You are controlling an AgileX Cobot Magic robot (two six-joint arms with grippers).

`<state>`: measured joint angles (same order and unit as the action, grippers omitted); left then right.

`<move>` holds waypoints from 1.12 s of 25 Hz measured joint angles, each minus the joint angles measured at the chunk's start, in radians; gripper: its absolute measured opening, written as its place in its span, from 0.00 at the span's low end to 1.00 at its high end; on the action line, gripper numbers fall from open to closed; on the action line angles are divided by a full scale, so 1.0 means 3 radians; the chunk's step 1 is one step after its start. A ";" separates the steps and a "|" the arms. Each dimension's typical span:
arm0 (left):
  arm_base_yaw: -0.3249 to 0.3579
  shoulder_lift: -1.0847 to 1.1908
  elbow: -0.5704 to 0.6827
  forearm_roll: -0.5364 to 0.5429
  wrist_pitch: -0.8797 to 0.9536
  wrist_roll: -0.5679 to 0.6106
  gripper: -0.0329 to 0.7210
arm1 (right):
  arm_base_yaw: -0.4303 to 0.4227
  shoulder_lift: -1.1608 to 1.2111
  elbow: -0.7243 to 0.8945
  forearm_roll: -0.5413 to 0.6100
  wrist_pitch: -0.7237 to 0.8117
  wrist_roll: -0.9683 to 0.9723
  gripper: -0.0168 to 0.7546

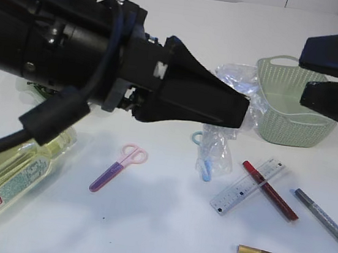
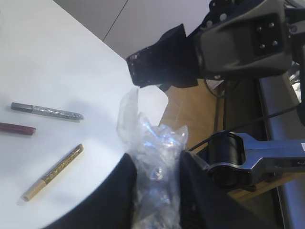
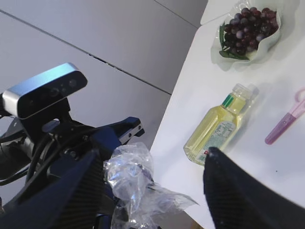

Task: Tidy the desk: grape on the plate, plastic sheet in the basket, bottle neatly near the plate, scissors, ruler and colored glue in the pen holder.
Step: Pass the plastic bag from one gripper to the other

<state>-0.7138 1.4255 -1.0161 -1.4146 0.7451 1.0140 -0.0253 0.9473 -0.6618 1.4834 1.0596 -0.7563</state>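
Exterior view: left arm [image 1: 103, 63] hides plate, grape.

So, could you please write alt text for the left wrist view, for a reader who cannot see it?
The left gripper holds a crumpled clear plastic sheet between its dark fingers, above the edge of a white table. Three glue pens lie on the table at the left, and the other arm's black gripper hangs just above the sheet.
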 joint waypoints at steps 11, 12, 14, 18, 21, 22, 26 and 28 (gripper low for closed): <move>0.0000 0.0000 0.0000 -0.0028 0.0000 0.0029 0.31 | 0.0000 0.0185 0.0000 0.0108 0.0092 -0.0106 0.70; 0.0000 0.0000 0.0000 -0.0028 0.0000 0.0029 0.31 | 0.0000 0.0197 0.0000 0.0108 0.0100 -0.0106 0.70; 0.0000 0.0000 0.0000 -0.0035 0.0000 0.0035 0.31 | 0.0000 0.0210 0.0000 0.0109 0.0100 -0.0118 0.70; 0.0000 0.0000 0.0000 -0.0049 0.0000 0.0056 0.31 | 0.0000 0.0210 0.0000 0.0115 0.0131 -0.0126 0.70; 0.0000 0.0000 0.0000 -0.0049 0.0000 0.0057 0.31 | 0.0000 0.0210 0.0000 0.0122 0.0139 -0.0126 0.70; 0.0000 0.0000 0.0000 -0.0049 0.0000 0.0064 0.31 | 0.0000 0.0210 0.0000 0.0139 0.0139 -0.0126 0.70; 0.0000 0.0000 0.0000 -0.0061 0.0000 0.0064 0.31 | 0.0000 0.0346 -0.0146 0.0173 0.0159 -0.0153 0.70; 0.0000 0.0000 0.0000 -0.0066 0.0000 0.0064 0.31 | 0.0006 0.0489 -0.0342 0.0173 0.0159 -0.0160 0.70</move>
<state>-0.7138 1.4255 -1.0161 -1.4345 0.7451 1.0331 -0.0234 1.0941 -0.7644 1.5352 1.1073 -0.8044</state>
